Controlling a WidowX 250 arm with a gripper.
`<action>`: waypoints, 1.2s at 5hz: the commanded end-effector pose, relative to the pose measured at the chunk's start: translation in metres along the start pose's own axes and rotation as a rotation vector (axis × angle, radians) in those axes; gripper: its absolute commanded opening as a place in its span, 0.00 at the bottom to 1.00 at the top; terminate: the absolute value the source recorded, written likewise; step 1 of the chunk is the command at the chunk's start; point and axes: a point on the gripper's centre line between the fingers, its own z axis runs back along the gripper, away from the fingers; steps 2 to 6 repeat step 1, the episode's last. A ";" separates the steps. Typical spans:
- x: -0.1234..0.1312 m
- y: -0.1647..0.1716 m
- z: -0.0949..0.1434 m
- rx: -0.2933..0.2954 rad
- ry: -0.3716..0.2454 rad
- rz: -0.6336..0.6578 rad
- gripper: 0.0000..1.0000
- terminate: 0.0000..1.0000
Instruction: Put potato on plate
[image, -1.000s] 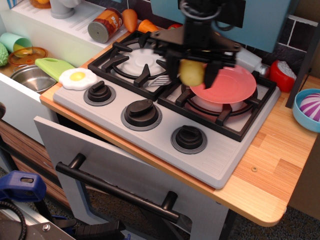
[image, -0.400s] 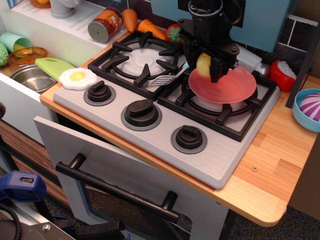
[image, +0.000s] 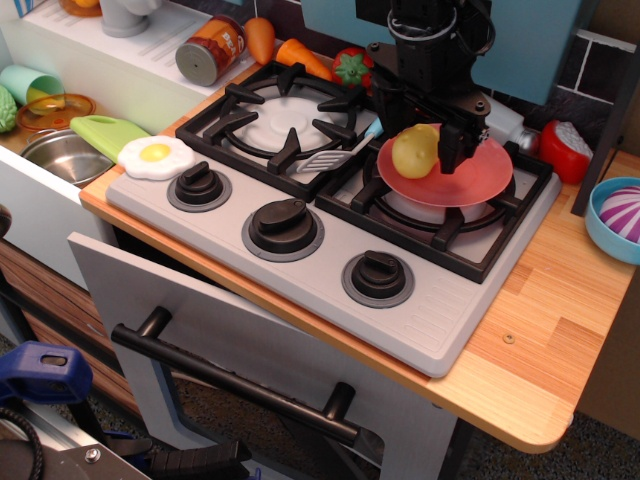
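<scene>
The pale yellow potato (image: 414, 151) lies on the left part of the pink-red plate (image: 482, 172), which rests on the right rear burner of the toy stove. My black gripper (image: 422, 128) hangs straight above the plate with its jaws apart, one finger behind the potato's left side and the other finger (image: 456, 142) right beside its right side. The potato rests on the plate and the fingers do not squeeze it.
A grey spatula (image: 330, 155) lies between the burners, left of the plate. A fried egg toy (image: 155, 153) sits at the stove's left edge. A can (image: 209, 49), carrot (image: 260, 38) and strawberry (image: 352, 67) lie behind. A blue bowl (image: 603, 233) stands at the right.
My gripper carried the potato right and back over the plate, then lowered it. The jaws have spread and the potato now lies on the plate.
</scene>
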 end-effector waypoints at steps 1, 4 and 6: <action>0.008 0.007 0.013 0.011 -0.047 0.002 1.00 1.00; 0.008 0.007 0.013 0.011 -0.047 0.002 1.00 1.00; 0.008 0.007 0.013 0.011 -0.047 0.002 1.00 1.00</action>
